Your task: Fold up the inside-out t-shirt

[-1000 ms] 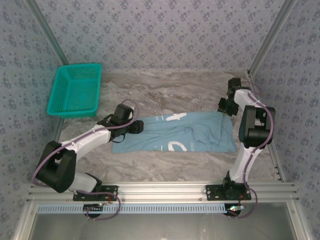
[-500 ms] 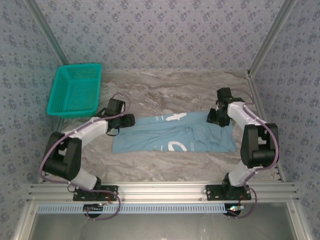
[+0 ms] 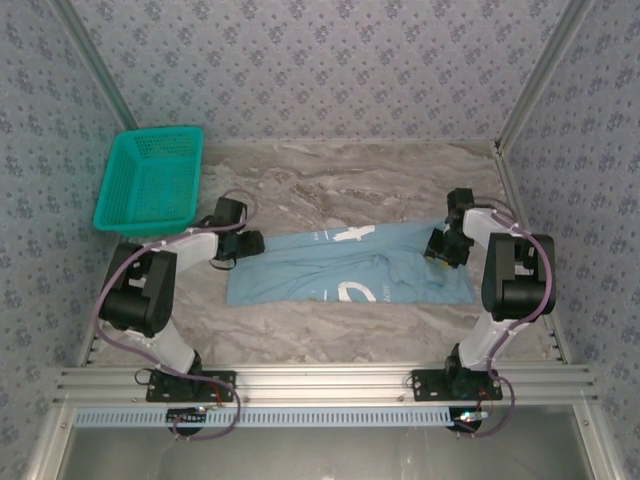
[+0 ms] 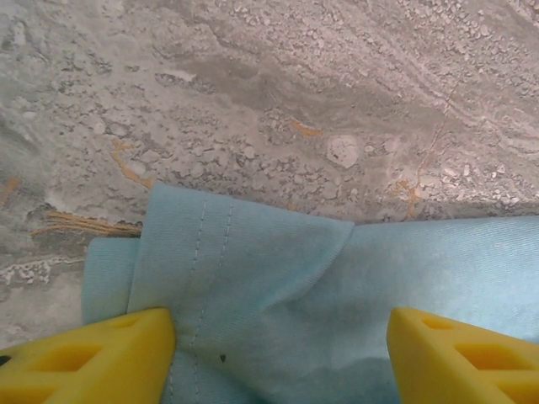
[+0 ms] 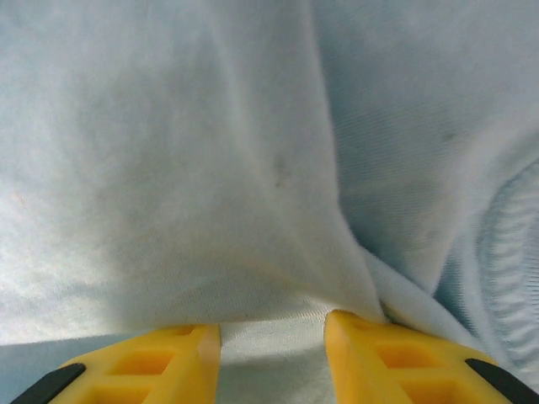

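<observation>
Teal plastic mesh makes up the basket (image 3: 150, 182), which stands on the grey marbled counter (image 3: 340, 180). The light blue t-shirt (image 3: 350, 268) lies on the counter to the right of the basket and nearer the arm bases than it. It is well apart from the basket and spread out as a long, mostly flat strip. A curved white print (image 3: 360, 292) sits by the edge farther from the basket's front wall. The left gripper (image 3: 252, 242) is low over the counter just beyond the basket's near right corner, at the shirt end closest to the basket. In the left wrist view its yellow fingers (image 4: 93, 353) stand spread wide. A stitched hem corner of the shirt (image 4: 278, 286) is folded over in the space between them, and nothing is pinched. The right gripper (image 3: 440, 250) is down at the shirt end farthest from the basket. In the right wrist view its fingers (image 5: 143, 362) stand partway apart, and a soft ridge of cloth (image 5: 210, 168) runs down into the gap. I cannot tell whether they squeeze that cloth or only rest against it.
</observation>
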Robot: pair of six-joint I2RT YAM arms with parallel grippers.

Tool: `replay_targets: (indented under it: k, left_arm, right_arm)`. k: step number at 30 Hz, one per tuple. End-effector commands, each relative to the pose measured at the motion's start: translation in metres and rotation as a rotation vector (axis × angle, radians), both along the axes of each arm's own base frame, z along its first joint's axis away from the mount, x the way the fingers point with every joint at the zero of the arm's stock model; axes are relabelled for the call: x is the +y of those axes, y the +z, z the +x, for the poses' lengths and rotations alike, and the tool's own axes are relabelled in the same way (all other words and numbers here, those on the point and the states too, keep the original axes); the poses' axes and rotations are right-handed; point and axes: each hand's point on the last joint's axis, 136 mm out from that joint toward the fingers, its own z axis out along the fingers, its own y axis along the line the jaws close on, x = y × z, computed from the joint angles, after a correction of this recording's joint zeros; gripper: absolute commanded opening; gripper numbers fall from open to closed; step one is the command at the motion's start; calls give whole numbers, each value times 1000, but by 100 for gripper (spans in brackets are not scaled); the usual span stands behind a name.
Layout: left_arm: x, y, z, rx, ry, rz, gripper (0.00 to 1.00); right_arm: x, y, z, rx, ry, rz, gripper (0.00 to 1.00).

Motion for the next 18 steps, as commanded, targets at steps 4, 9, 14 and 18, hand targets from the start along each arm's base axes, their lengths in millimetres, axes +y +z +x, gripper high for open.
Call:
replay_targets:
  k: [4, 9, 14, 18]
  left_arm:
    - [41, 22, -6, -64, 114, 154, 70]
    - [15, 53, 4, -148, 69, 19, 71]
    - [-11, 64, 4, -162, 3, -107, 72]
    - [-43, 61, -1, -148, -62, -271, 73]
  right_arm:
    - [-30, 16, 7, -9, -29, -149, 41]
    - [-17, 35, 11, -108, 24, -105, 49]
    - [-26, 37, 12, -143, 21, -74, 77]
    - [-27, 25, 14, -120, 44, -7, 91]
